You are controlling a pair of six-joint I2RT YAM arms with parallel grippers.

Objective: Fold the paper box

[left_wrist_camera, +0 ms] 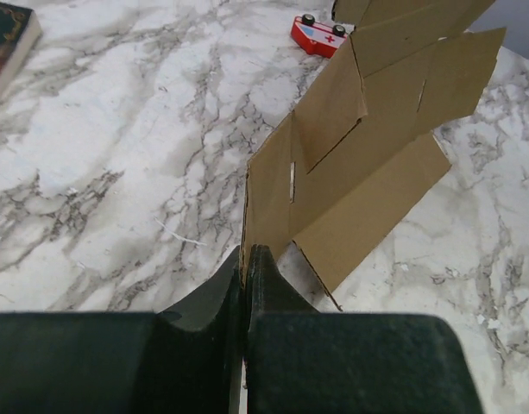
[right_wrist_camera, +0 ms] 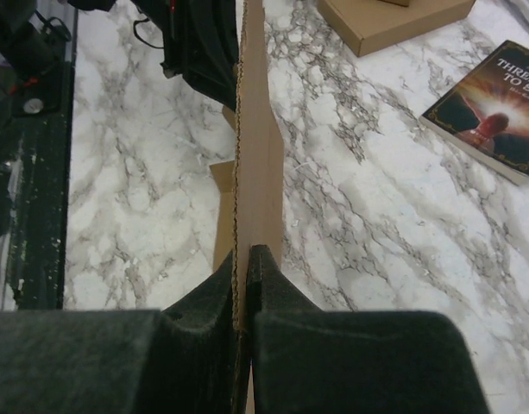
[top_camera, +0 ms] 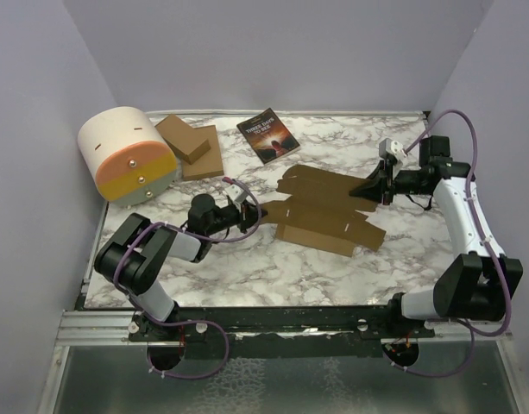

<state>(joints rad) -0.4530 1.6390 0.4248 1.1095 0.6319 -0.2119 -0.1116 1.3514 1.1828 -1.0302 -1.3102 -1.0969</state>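
The paper box (top_camera: 324, 211) is a flat brown die-cut cardboard sheet with flaps and slots, spread over the middle of the marble table. My left gripper (top_camera: 251, 212) is shut on the sheet's left flap. In the left wrist view its jaws (left_wrist_camera: 245, 254) pinch the cardboard edge, and the paper box (left_wrist_camera: 368, 172) rises beyond them, partly lifted and bent. My right gripper (top_camera: 368, 188) is shut on the sheet's right edge. In the right wrist view the paper box (right_wrist_camera: 262, 155) stands edge-on between that gripper's (right_wrist_camera: 244, 254) fingers.
A stack of flat brown cardboard pieces (top_camera: 191, 142) lies at the back left, beside a white and orange rounded container (top_camera: 126, 155). A dark-covered book (top_camera: 267, 134) lies at the back middle. A small red and white object (left_wrist_camera: 318, 34) shows past the sheet.
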